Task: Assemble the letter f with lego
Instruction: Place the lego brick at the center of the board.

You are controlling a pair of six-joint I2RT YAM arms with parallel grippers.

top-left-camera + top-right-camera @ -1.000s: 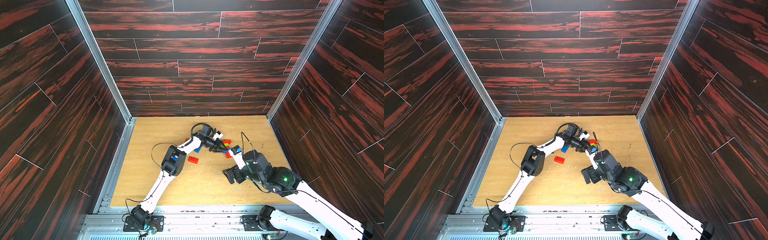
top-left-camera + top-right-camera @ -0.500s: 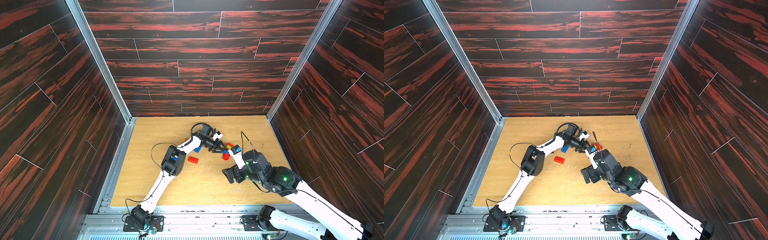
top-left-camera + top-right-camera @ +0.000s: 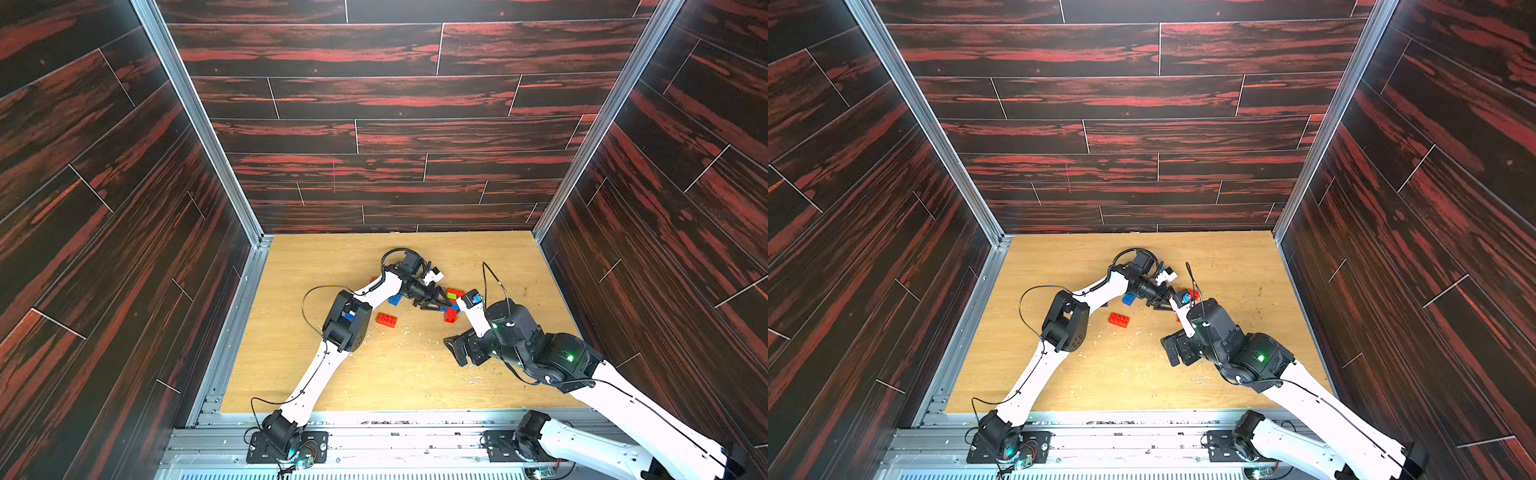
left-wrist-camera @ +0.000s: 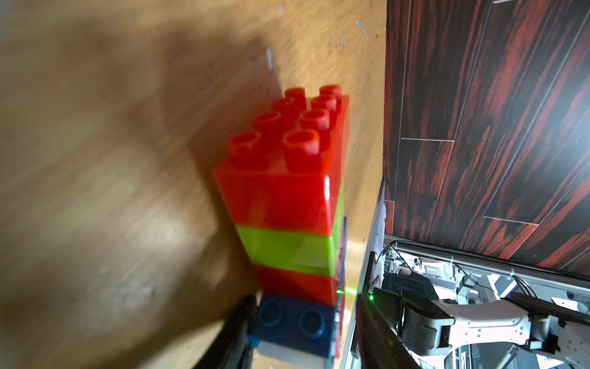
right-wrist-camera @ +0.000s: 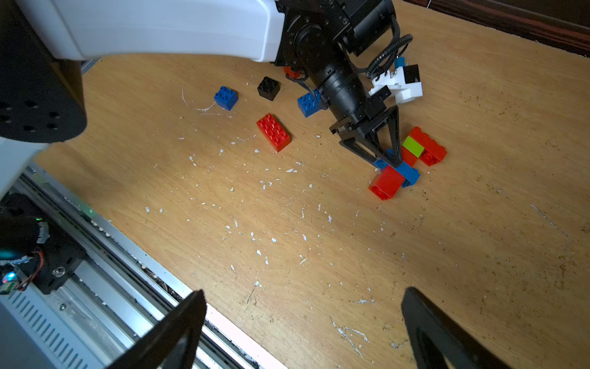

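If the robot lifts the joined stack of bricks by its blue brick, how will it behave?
The joined stack looks like hard plastic, so it should lift as one stiff piece. Held only at the blue brick, the red and green part may lever down and snap off. On the table it would likely slide, not roll.

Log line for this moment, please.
left tool: open around blue brick of stack | right tool: open, empty | red brick: loose

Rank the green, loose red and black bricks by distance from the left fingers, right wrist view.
1. Green brick: in the assembly, beside the left fingers.
2. Loose red brick: alone on the table.
3. Black brick: beyond it, by the left arm.
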